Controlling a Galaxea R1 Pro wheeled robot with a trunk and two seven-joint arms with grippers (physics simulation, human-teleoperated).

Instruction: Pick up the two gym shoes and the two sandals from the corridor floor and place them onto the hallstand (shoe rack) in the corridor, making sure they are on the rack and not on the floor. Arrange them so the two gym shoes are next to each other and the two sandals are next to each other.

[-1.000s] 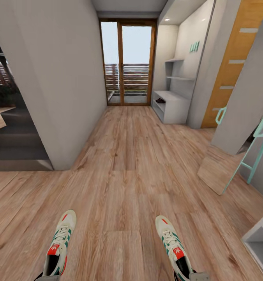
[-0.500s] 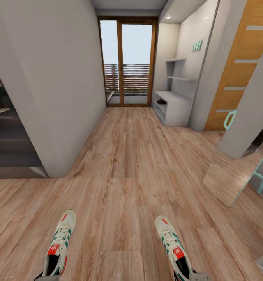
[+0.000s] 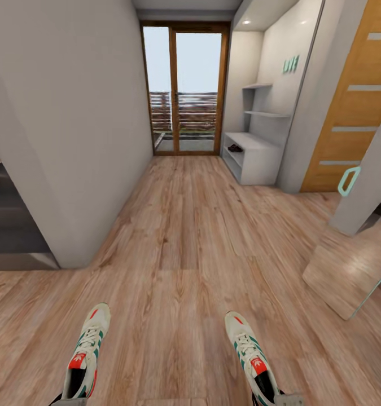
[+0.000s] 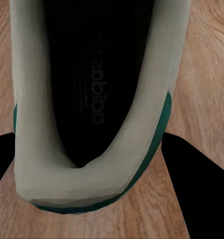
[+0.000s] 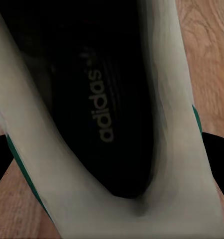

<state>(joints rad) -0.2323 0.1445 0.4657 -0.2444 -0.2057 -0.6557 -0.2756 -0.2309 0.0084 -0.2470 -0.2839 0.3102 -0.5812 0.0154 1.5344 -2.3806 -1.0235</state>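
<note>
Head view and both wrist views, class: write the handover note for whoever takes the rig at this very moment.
Left pincer: shut on the left gym shoe, held at the heel, toe pointing forward.
Right pincer: shut on the right gym shoe, held the same way.
Hallstand: far down the corridor on the right, near the glass door. A dark item on its shelf may be a sandal; too small to tell.
Done: both gym shoes are off the corridor floor.
Left: drive to the hallstand, set the gym shoes side by side, then check that the sandals sit together.

Each end effector, left (image 3: 71, 401) and right (image 3: 286, 399), grips a shoe heel.
</note>
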